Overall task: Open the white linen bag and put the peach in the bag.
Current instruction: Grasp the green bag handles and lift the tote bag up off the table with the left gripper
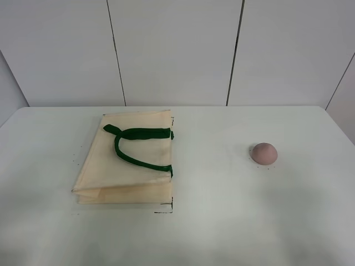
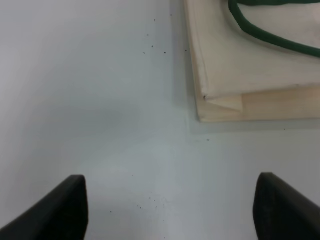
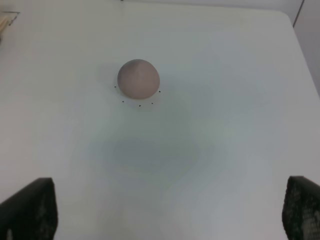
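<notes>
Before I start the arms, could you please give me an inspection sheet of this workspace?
Surface: white table, flat and matte.
Job's things: flat cream linen bag with dark green handles lies closed at left; round pink-brown peach sits apart at right.
Clutter: nothing seen.
Hands: left hand open near the bag's corner; right hand open, short of the peach; both empty.
Cables: nothing seen.
Surroundings: white panelled wall.

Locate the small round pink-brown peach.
In the exterior high view, the small round pink-brown peach sits on the right of the white table, well apart from the flat cream linen bag left of centre.
</notes>
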Motion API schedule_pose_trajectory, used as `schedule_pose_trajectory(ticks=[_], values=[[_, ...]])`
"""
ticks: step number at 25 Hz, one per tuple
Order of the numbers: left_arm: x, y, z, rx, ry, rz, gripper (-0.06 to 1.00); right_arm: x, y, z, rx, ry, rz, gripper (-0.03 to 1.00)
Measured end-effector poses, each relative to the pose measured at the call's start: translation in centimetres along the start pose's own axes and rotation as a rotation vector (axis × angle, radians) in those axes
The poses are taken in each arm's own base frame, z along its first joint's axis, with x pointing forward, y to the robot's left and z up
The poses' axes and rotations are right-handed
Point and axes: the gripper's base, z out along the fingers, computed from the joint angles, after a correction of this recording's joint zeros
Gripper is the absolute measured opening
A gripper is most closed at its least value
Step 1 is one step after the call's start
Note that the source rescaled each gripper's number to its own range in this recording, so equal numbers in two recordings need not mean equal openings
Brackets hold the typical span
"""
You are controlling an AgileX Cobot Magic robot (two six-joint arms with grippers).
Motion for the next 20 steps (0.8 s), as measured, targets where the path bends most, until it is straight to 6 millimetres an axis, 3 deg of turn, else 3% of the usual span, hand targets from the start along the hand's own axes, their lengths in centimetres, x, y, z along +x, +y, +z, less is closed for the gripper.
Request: schedule_pose_trajectory(ticks=[9, 12, 17, 20], values=[[-0.1, 0.0, -0.1, -0.004, -0.009, 0.002, 1.00, 0.0, 0.0, 0.0, 0.000, 0.000, 0.000, 1.00], [-1.2, 0.0, -0.2, -0.002, 0.017, 0.002, 1.00, 0.0, 0.0, 0.0, 0.000, 0.000, 0.000, 1.00], [-6.2, -0.2, 0.7, 0.001, 0.140, 0.004, 1.00, 0.0, 0.0, 0.0, 0.000, 0.000, 0.000, 1.00], [-10.4, -0.4, 3.4, -0.001, 0.267, 0.009, 1.00, 0.0, 0.0, 0.0, 0.000, 0.000, 0.000, 1.00]])
